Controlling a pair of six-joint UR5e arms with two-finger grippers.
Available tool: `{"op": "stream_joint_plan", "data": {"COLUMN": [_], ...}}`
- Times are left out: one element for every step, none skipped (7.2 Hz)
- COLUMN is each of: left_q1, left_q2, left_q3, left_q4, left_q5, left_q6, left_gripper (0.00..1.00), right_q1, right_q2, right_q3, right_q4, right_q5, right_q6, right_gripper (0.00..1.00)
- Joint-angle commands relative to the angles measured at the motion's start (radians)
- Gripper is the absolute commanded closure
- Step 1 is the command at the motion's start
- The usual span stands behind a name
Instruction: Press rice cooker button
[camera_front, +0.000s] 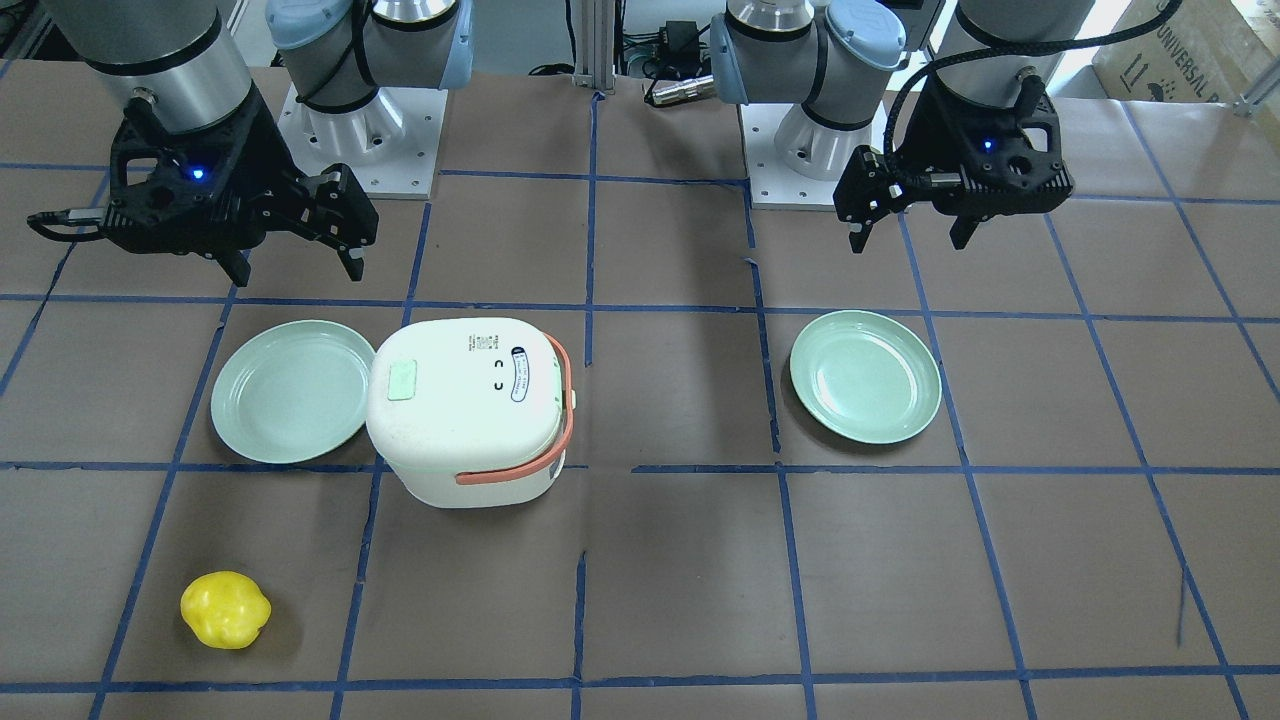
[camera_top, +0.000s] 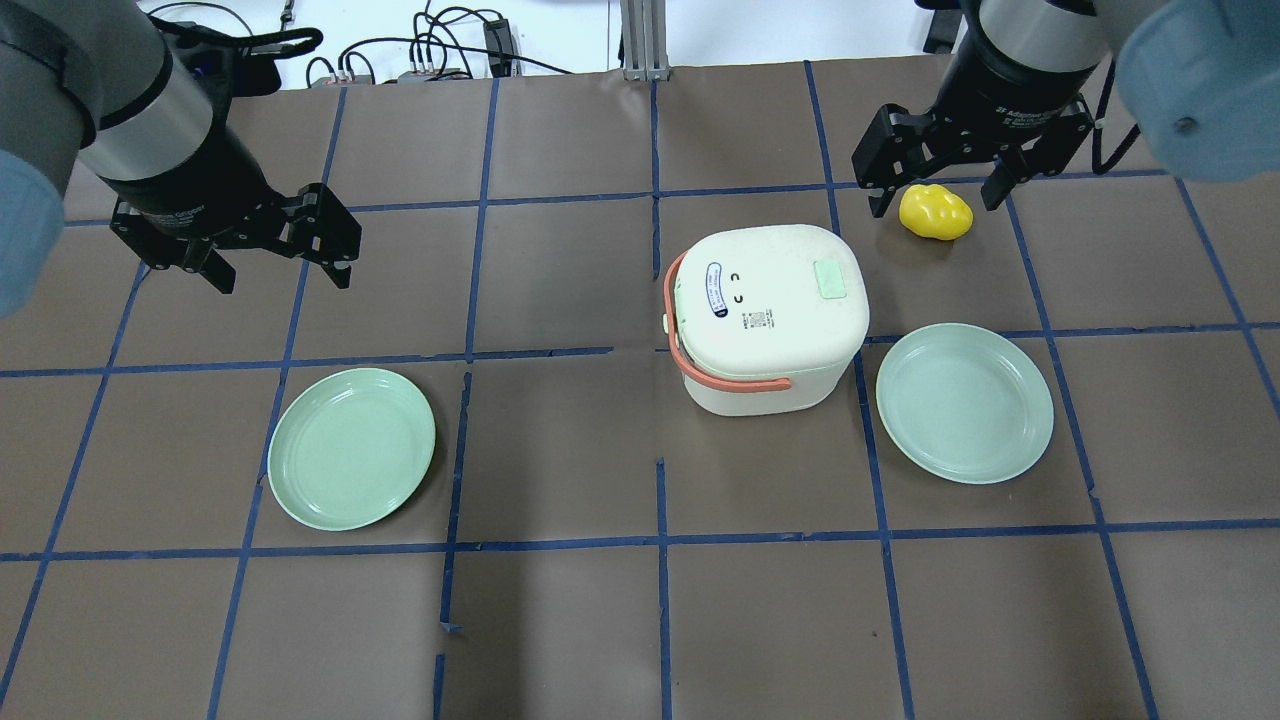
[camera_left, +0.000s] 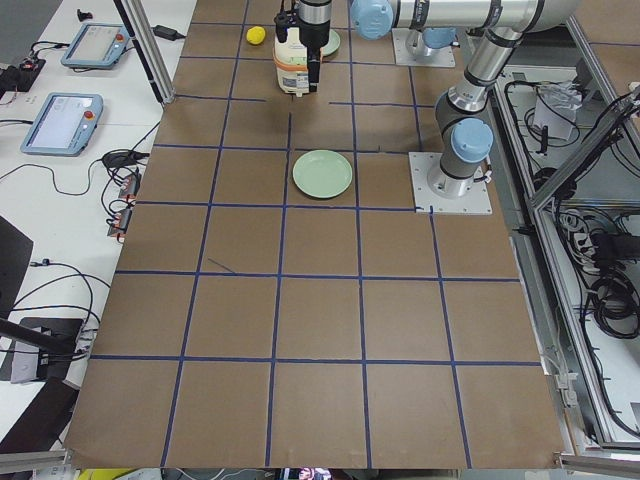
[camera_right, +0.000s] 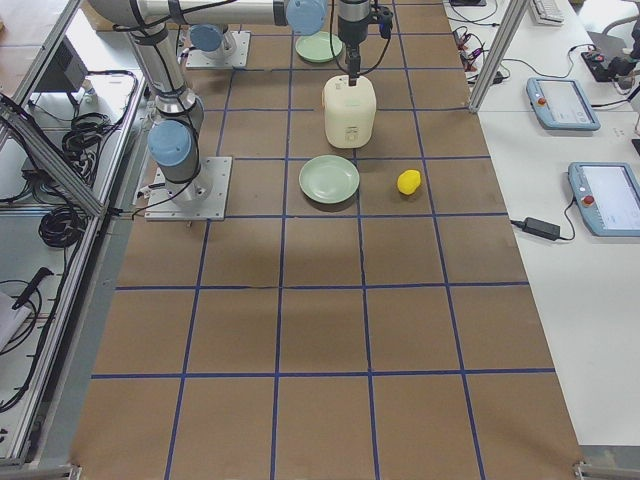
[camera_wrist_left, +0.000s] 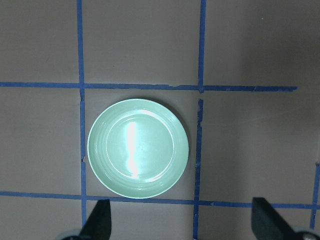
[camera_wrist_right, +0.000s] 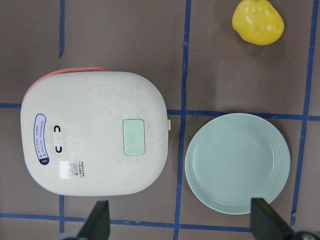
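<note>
Inspection finds the white rice cooker with a salmon-coloured handle (camera_top: 768, 318) standing upright on the brown paper-covered table marked with a blue tape grid (camera_top: 560, 620), a little right of the table's centre. Its lid is shut. The pale green rectangular button (camera_top: 830, 279) sits on top of the lid, toward the lid's right side, and nothing is touching it. The handle is folded down around the cooker's left side. A pale green round plate (camera_top: 965, 403) lies just beside the cooker on its right; the right wrist view shows a narrow gap between the two. A second pale green round plate (camera_top: 351, 448) lies on the left half of the table, well apart from the cooker. A yellow lumpy fruit-like object (camera_front: 225, 609) rests on the table on the far side of the right plate, to the right of the cooker's far corner and apart from it. The right gripper (camera_front: 298, 272) hangs raised above the right half of the table with its two fingers spread wide, holding nothing; its wrist camera looks straight down on the cooker lid, the right plate and the yellow object. The left gripper (camera_front: 910, 242) hangs raised above the left half with its fingers likewise spread and nothing between them; its wrist camera looks down on the left plate. Neither gripper is in contact with the cooker.
</note>
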Motion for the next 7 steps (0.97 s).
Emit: {"op": "stream_joint_plan", "data": {"left_q1": [0.000, 0.000, 0.000, 0.000, 0.000, 0.000, 0.000], "left_q2": [0.000, 0.000, 0.000, 0.000, 0.000, 0.000, 0.000], "left_q3": [0.000, 0.000, 0.000, 0.000, 0.000, 0.000, 0.000], "left_q4": [0.001, 0.000, 0.001, 0.001, 0.001, 0.001, 0.001], "left_q5": [0.000, 0.000, 0.000, 0.000, 0.000, 0.000, 0.000], "left_q6": [0.000, 0.000, 0.000, 0.000, 0.000, 0.000, 0.000], "left_gripper": [0.00, 0.00, 0.00, 0.00, 0.00, 0.00, 0.00], "right_q1": [0.000, 0.000, 0.000, 0.000, 0.000, 0.000, 0.000], "right_q2": [0.000, 0.000, 0.000, 0.000, 0.000, 0.000, 0.000], "right_q3": [0.001, 0.001, 0.001, 0.001, 0.000, 0.000, 0.000], "right_q4": [0.001, -0.001, -0.001, -0.001, -0.007, -0.008, -0.004], "right_q5": [0.000, 0.000, -0.001, 0.000, 0.002, -0.004, -0.019], "right_q6": [0.011, 0.009, 0.006, 0.006, 0.008, 0.011, 0.006], "right_gripper": [0.00, 0.00, 0.01, 0.01, 0.02, 0.19, 0.54]}}
